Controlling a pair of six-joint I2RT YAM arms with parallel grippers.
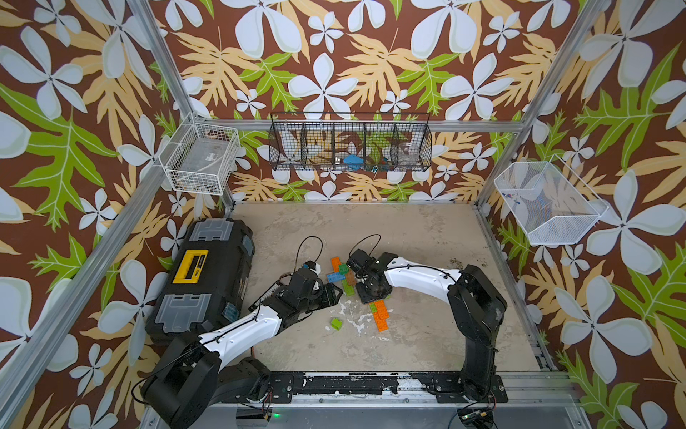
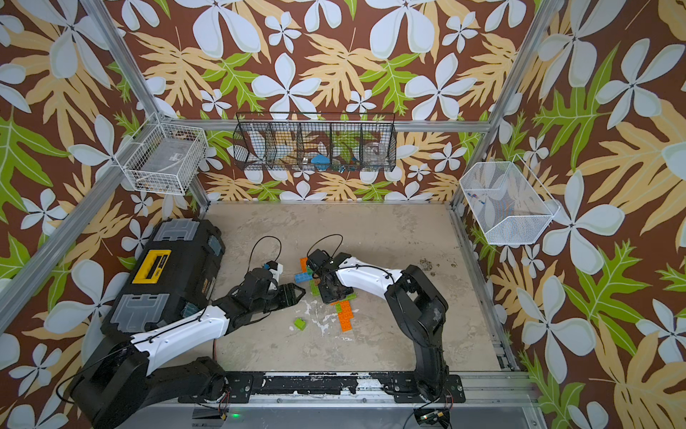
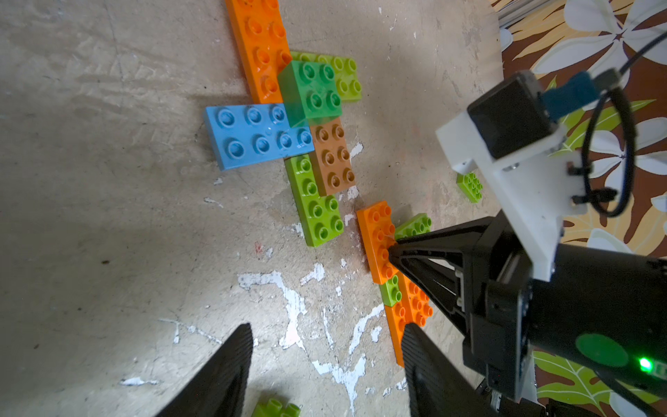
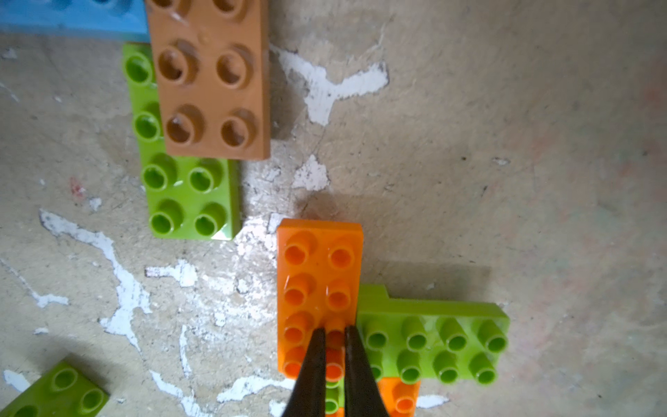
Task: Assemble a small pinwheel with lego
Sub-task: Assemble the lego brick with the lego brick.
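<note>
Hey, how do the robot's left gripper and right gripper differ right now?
The black left gripper has its jaws apart; the black right gripper has them shut. The left gripper holds nothing, over the scuffed table; the right gripper's tips sit on a long orange studded plastic brick, seemingly pressing it. Both have black tapered fingers near the table.
</note>
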